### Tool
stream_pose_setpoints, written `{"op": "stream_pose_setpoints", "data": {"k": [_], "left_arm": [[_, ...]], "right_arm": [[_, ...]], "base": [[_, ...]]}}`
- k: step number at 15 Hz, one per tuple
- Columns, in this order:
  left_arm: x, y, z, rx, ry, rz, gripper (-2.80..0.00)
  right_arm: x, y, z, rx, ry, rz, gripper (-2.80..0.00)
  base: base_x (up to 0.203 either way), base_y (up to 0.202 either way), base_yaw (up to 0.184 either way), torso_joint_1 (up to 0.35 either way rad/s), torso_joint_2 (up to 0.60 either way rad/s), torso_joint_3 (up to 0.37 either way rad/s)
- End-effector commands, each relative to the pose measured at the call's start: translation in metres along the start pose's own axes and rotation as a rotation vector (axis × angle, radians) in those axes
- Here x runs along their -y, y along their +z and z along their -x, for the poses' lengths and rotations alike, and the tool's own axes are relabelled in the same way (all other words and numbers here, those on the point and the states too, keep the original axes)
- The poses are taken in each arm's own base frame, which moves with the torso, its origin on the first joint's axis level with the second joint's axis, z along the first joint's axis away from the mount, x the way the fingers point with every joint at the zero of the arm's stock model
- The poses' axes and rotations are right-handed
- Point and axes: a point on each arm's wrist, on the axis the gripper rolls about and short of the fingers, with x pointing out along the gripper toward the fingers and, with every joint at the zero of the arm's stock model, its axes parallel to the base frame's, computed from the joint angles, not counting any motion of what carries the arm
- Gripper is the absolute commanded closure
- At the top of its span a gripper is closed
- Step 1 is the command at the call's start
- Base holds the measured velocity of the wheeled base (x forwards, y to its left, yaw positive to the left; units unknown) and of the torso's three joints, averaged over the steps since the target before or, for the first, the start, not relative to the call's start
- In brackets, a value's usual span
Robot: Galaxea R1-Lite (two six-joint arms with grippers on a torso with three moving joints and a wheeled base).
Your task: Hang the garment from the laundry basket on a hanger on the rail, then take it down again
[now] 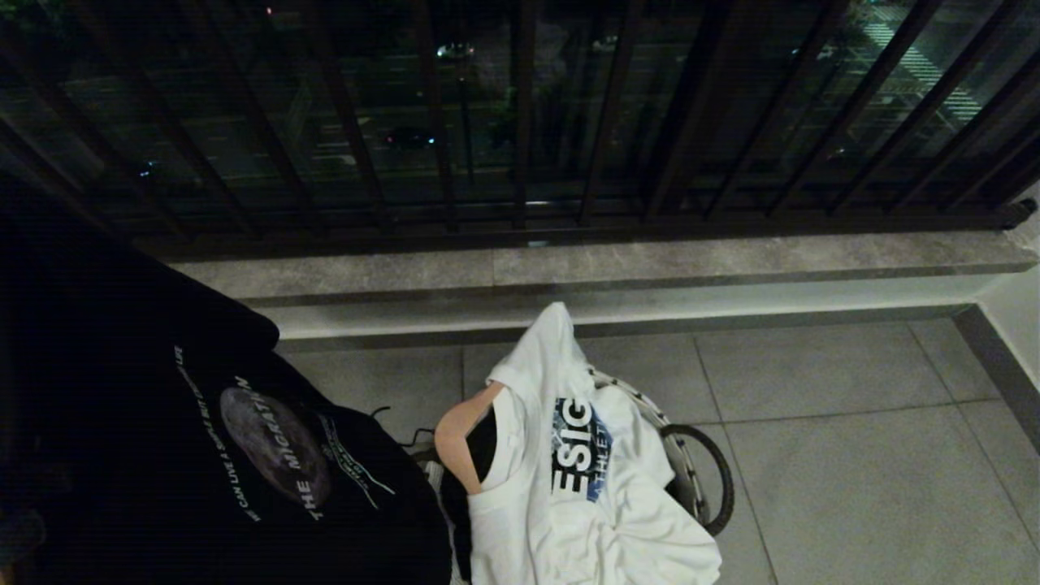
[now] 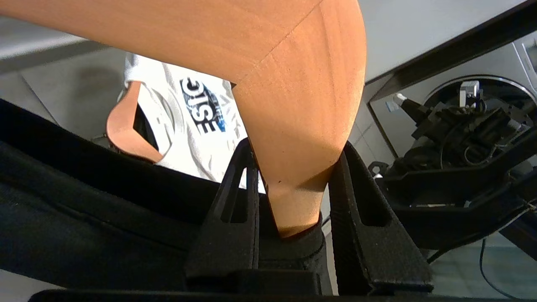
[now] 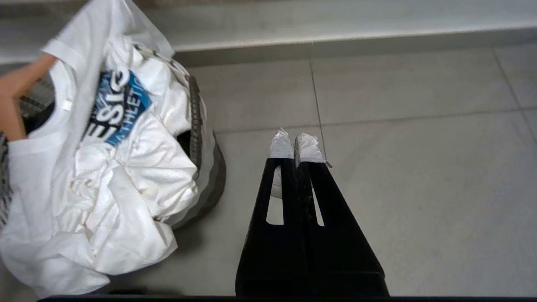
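A: Where's the garment?
B: The black T-shirt [image 1: 268, 455] hangs on a wooden hanger [image 2: 293, 105] low at the robot's left, just beside the laundry basket [image 1: 691, 463] on the floor. A white T-shirt [image 1: 569, 487] on a second wooden hanger [image 1: 459, 443] is heaped over that basket.
A: And the fingers?
B: The left gripper [image 2: 293, 218] pinches the hanger's wooden arm between its two fingers. The right gripper [image 3: 297, 147] has its fingers pressed together on nothing, over bare floor.
A: How will it handle?
B: The cloth looks soft, light and floppy, so I'd judge it may slide off. The wood is stiff and smooth; holding it near the bend seems the soundest grip. The clothes rail isn't visible.
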Motion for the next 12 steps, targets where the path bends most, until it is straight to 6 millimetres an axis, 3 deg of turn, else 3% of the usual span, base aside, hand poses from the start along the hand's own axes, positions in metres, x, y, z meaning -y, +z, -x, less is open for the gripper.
{"op": "stream_pose_setpoints", "data": {"k": [1, 12], "left_arm": [[-0.0002, 0.0002, -0.0012, -0.006, 0.001, -0.001, 0.0], [0.0009, -0.0023, 0.0083, -0.003, 0.015, -0.017, 0.0]], "right_arm": [[0.0, 0.0, 0.0, 0.001, 0.0, 0.001, 0.0], [0.0, -0.0001, 0.0, 0.0, -0.001, 0.0, 0.0]], "base": [[0.0, 0.0, 0.0, 0.004, 0.0, 0.193], [0.0, 0.0, 0.0, 0.002, 0.0, 0.2]]}}
